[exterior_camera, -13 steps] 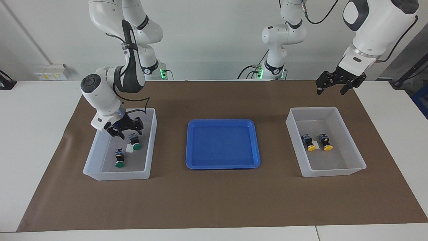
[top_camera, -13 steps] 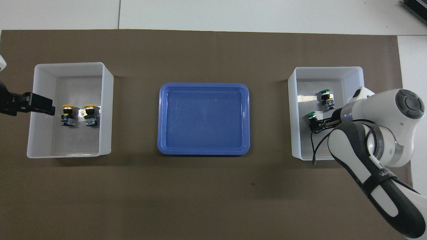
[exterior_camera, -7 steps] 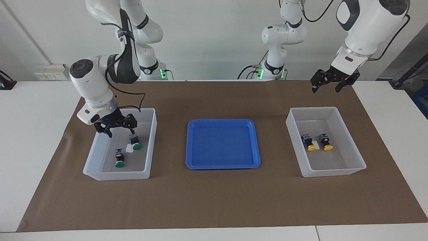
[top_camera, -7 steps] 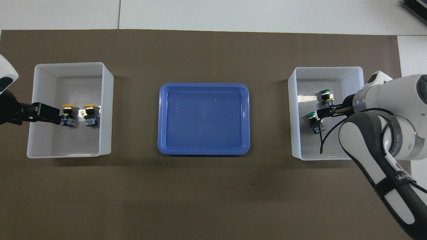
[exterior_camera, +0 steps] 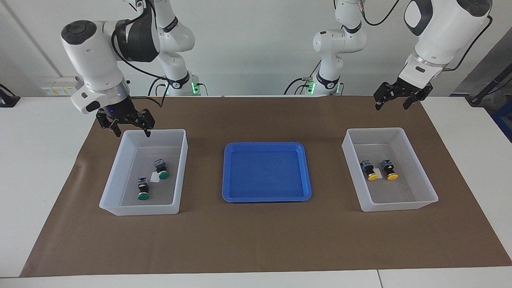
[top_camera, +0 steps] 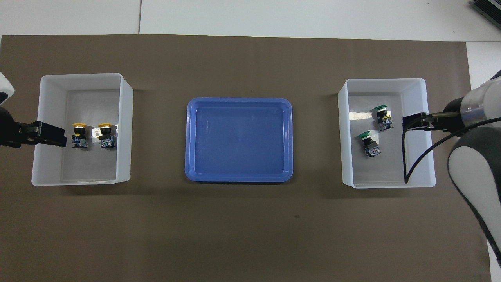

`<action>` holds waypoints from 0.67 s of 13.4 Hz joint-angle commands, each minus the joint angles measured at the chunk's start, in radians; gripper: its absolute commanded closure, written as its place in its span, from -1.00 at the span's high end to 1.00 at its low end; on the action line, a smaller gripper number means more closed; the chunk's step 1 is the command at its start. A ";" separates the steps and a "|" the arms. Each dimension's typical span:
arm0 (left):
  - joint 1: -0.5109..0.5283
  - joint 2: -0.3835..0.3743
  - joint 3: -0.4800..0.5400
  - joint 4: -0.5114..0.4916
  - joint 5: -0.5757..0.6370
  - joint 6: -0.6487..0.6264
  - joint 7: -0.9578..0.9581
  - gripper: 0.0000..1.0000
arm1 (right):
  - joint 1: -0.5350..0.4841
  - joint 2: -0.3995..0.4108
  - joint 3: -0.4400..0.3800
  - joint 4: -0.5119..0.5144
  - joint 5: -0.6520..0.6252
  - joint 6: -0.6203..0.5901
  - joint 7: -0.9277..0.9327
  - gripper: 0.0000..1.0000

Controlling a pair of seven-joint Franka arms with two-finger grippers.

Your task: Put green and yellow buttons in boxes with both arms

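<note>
Green-capped push-buttons [exterior_camera: 160,169] and yellow-capped ones [exterior_camera: 378,170] lie in separate translucent white bins [exterior_camera: 120,208]; both spread, empty grippers, left [exterior_camera: 397,100] and right [exterior_camera: 126,126], hover raised. You likely need only retract.

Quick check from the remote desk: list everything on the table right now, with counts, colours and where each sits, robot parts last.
green buttons: 2, green caps, in the box at the right arm's end.
yellow buttons: 2, yellow caps, side by side in the box at the left arm's end.
boxes: 2, translucent white, one at each end.
tray: 1, blue, between the boxes.
mat: 1, brown, under all.
right gripper: black, open, over its box's rim.
left gripper: black, open, raised above the mat.
</note>
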 commanded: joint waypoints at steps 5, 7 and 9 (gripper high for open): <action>0.025 0.039 0.005 0.088 0.012 0.027 0.026 1.00 | -0.016 0.025 -0.008 0.219 -0.002 -0.252 0.022 1.00; 0.025 0.099 0.005 0.158 0.008 -0.011 0.026 1.00 | 0.001 0.016 -0.028 0.208 -0.002 -0.265 0.023 1.00; 0.025 0.186 0.003 0.267 0.003 -0.043 0.026 1.00 | 0.033 0.015 -0.059 0.204 -0.002 -0.257 0.023 1.00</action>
